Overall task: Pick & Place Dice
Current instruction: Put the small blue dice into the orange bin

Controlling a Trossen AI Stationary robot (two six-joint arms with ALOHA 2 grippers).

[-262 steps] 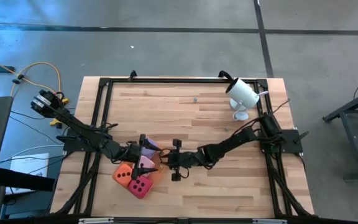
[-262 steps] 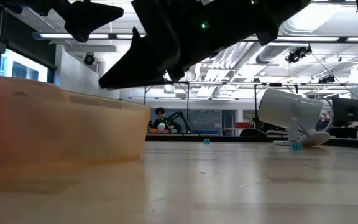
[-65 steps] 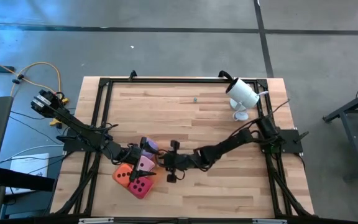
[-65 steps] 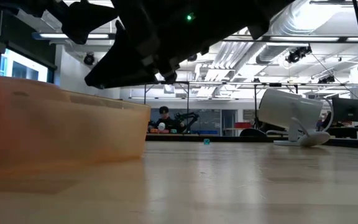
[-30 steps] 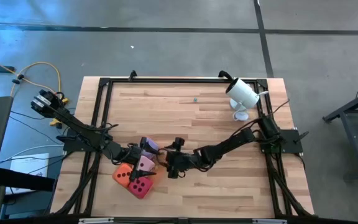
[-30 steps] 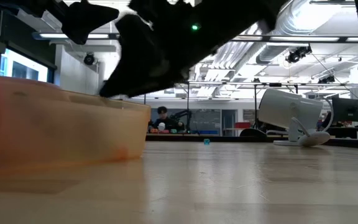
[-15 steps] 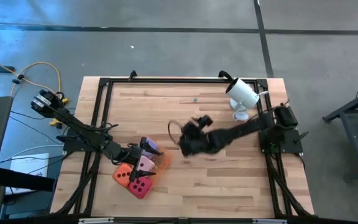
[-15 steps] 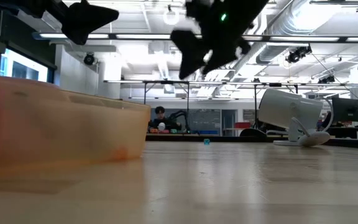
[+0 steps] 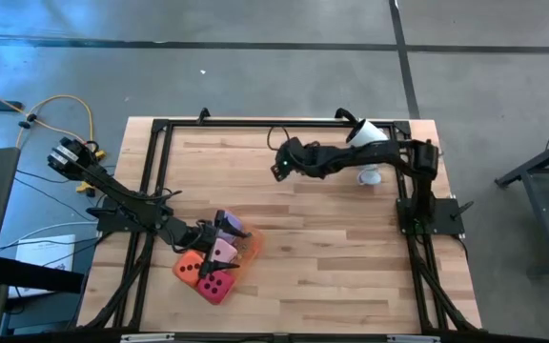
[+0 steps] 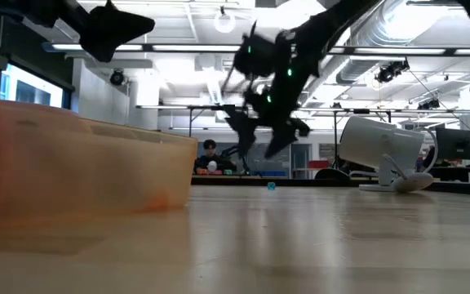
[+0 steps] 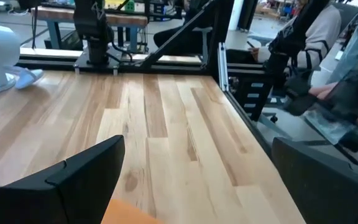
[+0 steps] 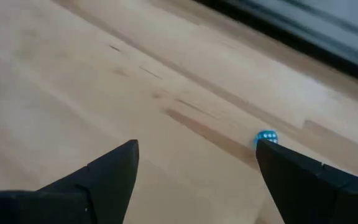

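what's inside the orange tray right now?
In the flat orange tray: orange die, magenta die, light pink die, purple die. The open left tool hovers over them, hiding the tray floor beneath.

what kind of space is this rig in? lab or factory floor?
Looks like a robotics lab or workshop: exposed ceiling ducts and strip lights, a far bench with another arm rig, and a seated person at a workbench beyond the wooden table.

Orange die (image 9: 189, 268), magenta die (image 9: 215, 285) with dark pips, pink die (image 9: 222, 252), purple die (image 9: 232, 226); translucent orange tray (image 9: 249, 247); pale striped wooden table (image 9: 332, 257).
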